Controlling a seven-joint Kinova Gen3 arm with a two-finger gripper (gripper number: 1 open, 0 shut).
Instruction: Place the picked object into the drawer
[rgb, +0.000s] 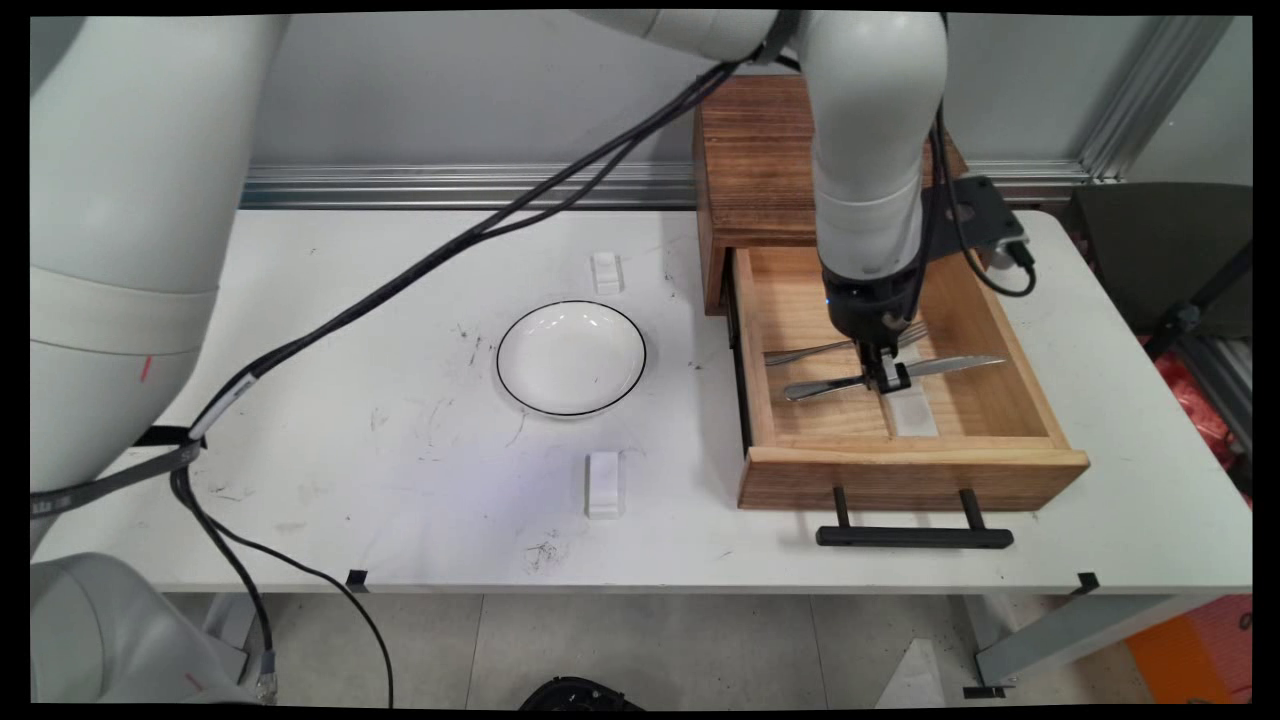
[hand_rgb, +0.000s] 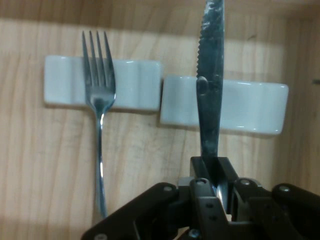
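Gripper (rgb: 887, 378): lowered into the open wooden drawer (rgb: 905, 465), fingers (hand_rgb: 227, 172) clenched on the knife (hand_rgb: 210, 90) at about its middle.

Knife: pinched between the fingers. In the hand view its long axis runs straight ahead of the hand, serrated blade pointing away, the blade crossing one white rest (hand_rgb: 245, 107). In the main view it lies roughly across the drawer's width, handle on one side of the hand and blade on the other. Whether it is touching the rest or lifted off it cannot be told.

Fork (hand_rgb: 99, 100): beside the knife, apart from it, roughly parallel, tines lying on a second white rest (hand_rgb: 135, 85) that sits just beside the first. Not touched by the fingers.

Drawer: pulled out of a wooden cabinet (rgb: 760, 170); black handle (rgb: 914, 537) on its front. Walls stand on both sides of the hand and the front board lies near; the knife's ends lie close to the side walls. Open room is upward.

White table (rgb: 400, 460): outside the drawer, a white bowl with a dark rim (rgb: 571, 357) stands well apart from the hand, between two small white blocks (rgb: 604, 483), one on either side of it.
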